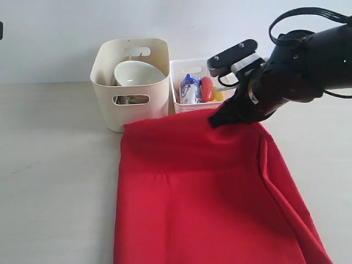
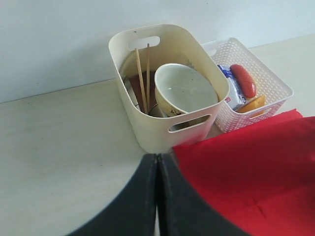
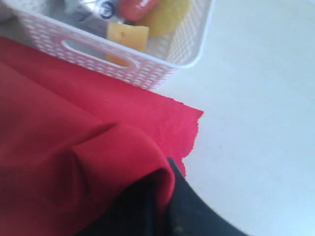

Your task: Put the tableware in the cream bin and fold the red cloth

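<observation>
The red cloth (image 1: 203, 187) lies spread on the table, with a raised fold along its right side. My right gripper (image 1: 215, 122) is at the cloth's far edge, shut on a pinched fold of the red cloth (image 3: 74, 147); the fabric bulges out between the jaws of that gripper (image 3: 165, 182). The cream bin (image 1: 132, 113) stands just beyond the cloth's far left corner. It holds the white bowl (image 2: 184, 88) tilted on its side, the wooden chopsticks (image 2: 141, 78) and other tableware partly hidden. My left gripper (image 2: 157, 162) is shut on nothing, high above the table, well to the left of the bin.
A white lattice basket (image 1: 184, 62) with a milk carton, a sausage and yellow food stands right of the bin, touching the cloth's far edge. Bare pale table stretches to the left and right of the cloth. A wall rises behind the bins.
</observation>
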Robot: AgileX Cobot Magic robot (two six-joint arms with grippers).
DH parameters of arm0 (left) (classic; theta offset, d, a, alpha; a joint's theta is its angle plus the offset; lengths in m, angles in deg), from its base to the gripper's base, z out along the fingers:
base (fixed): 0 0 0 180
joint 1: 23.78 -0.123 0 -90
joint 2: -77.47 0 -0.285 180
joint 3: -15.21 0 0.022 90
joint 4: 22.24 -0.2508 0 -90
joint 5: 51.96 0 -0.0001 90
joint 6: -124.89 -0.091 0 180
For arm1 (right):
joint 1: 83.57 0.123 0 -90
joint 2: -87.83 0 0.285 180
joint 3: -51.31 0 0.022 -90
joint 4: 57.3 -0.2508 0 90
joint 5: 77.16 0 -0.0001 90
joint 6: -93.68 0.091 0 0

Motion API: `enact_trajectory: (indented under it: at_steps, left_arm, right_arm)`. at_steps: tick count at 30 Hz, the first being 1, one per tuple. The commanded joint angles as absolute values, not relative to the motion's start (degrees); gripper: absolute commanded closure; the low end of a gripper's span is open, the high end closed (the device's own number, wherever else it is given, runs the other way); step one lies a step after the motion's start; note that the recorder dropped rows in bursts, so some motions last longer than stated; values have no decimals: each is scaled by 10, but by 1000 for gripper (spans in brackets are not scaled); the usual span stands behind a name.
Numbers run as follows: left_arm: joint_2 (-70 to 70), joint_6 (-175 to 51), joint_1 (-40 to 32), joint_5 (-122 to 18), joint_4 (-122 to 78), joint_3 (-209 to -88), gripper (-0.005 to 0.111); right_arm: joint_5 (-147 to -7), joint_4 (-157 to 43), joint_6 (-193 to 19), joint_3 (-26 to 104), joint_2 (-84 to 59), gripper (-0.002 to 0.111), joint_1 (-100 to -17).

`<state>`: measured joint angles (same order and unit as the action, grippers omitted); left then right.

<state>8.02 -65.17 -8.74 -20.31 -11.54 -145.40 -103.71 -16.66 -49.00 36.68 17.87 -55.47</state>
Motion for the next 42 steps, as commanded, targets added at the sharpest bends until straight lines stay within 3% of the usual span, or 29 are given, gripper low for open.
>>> enact_trajectory:
  at_steps: [1, 12, 20, 24, 30, 35, 42]
  left_arm:
    - [84, -649, -87, -203, -107, -1451, 107]
    - [84, -649, -87, -202, -105, -1451, 107]
    - [84, -649, -84, -202, -99, -1451, 107]
    - [84, -649, -84, -202, -99, -1451, 107]
    - [84, -649, -84, -202, -97, -1451, 107]
    - [84, -649, -84, -202, -97, -1451, 107]
    - [84, -651, -84, -197, -88, -1451, 107]
  right_arm:
    - [-1001, -167, -443, 371, 219, 100, -613]
    - [-1030, -118, -436, 378, 258, 40, -634]
    - [-1113, -73, -435, 402, 158, 36, -634]
    - [-1062, -235, -576, 402, 113, 44, -632]
    - [-1058, -573, -916, 402, 136, 76, -632]
    - [-1054, -631, -982, 402, 207, 105, -632]
    - [-942, -592, -897, 402, 287, 108, -637]
